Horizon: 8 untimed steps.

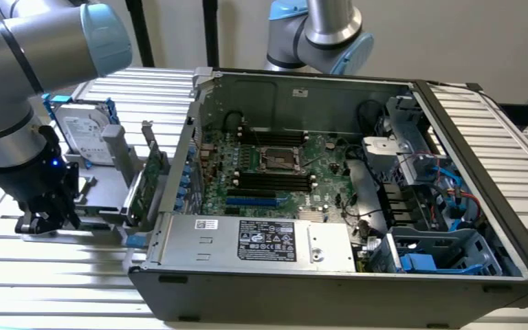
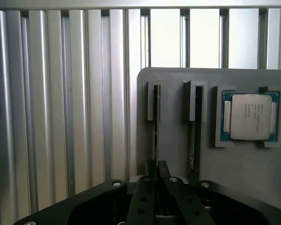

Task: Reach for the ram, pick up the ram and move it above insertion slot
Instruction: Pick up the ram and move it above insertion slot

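The ram is a thin green stick standing on edge in a slot of a grey holder. My gripper has its dark fingers drawn close together on the near end of this stick. A second stick stands in the neighbouring slot. In the exterior view my gripper is down at the holder on the exterior view's left, beside the open computer case. The black memory slots lie on the motherboard inside the case.
A processor chip sits in a recess of the holder beyond the second stick. A hard drive and a taller green card stand between my arm and the case wall. Another arm rises behind the case. The table is ribbed aluminium.
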Each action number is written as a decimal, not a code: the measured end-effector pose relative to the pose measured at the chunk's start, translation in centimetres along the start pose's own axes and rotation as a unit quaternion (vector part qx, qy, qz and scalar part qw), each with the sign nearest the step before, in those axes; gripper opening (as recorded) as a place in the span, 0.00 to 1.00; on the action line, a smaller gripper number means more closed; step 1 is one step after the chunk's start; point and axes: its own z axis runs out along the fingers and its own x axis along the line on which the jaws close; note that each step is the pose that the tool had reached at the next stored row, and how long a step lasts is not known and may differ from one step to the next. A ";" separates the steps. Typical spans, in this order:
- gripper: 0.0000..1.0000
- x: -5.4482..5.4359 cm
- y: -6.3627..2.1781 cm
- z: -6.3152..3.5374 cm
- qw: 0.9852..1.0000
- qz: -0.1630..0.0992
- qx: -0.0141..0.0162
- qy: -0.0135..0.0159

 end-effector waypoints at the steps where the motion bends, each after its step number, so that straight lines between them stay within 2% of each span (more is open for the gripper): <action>1: 0.13 0.0 0.01 -0.12 1.000 0.000 0.000 0.000; 8: 0.13 0.0 0.03 -1.10 1.000 -0.001 0.000 0.000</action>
